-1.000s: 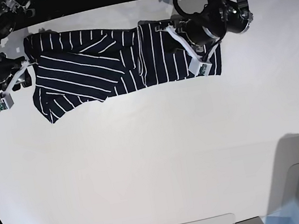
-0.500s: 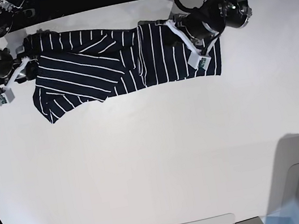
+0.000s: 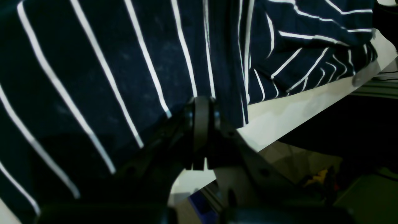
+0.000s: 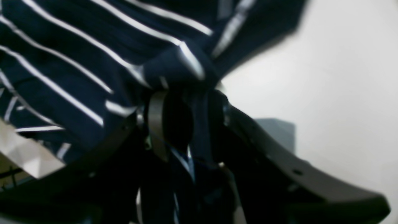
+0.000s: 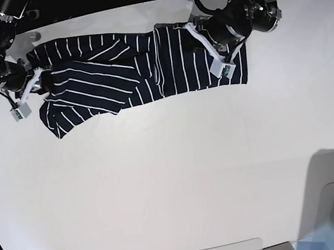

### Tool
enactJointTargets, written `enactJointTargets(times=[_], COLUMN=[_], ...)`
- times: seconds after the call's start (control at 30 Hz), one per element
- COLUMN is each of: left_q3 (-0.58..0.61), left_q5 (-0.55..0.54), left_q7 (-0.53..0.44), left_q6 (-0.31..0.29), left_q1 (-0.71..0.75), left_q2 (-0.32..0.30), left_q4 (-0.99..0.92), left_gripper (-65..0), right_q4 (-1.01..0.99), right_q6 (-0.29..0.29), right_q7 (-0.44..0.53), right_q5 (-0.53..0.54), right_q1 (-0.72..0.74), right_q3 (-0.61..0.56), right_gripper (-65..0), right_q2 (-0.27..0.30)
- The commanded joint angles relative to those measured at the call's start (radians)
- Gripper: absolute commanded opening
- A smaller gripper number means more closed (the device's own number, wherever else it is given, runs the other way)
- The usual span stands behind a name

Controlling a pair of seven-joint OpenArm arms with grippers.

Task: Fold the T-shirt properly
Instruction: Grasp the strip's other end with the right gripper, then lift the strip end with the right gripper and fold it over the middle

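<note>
The T-shirt (image 5: 138, 65) lies lengthwise between both claws: left claw (image 3: 202, 105) is closed above it, holding nothing, right claw (image 4: 183, 102) pinches the opposite end.

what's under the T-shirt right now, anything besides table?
Only the white table shows around the T-shirt, which lies spread along the far edge. The cloth covers whatever is beneath it. The left gripper holds nothing and the right gripper pinches an edge.
</note>
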Motion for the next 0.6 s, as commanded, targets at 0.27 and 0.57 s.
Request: enactJointTargets(times=[0.27,0.57], left_q3=[0.000,-0.009], left_q5=[-0.015,-0.017], left_q7=[-0.006,-0.006], left_q6=[-0.002,-0.002], left_q1=[-0.006,-0.004], left_q2=[-0.002,-0.002], left_q4=[0.016,0.019], left_gripper=[-65.0,-65.0], right_q4=[-0.012,-0.012], right_q6=[0.011,0.011], right_q7=[-0.076,-0.076], right_q5=[-0.071,-0.168], right_q1=[0.012,0.092], right_q3=[-0.171,-0.190], right_gripper=[-50.9,-65.0], right_q2=[-0.042,-0.045])
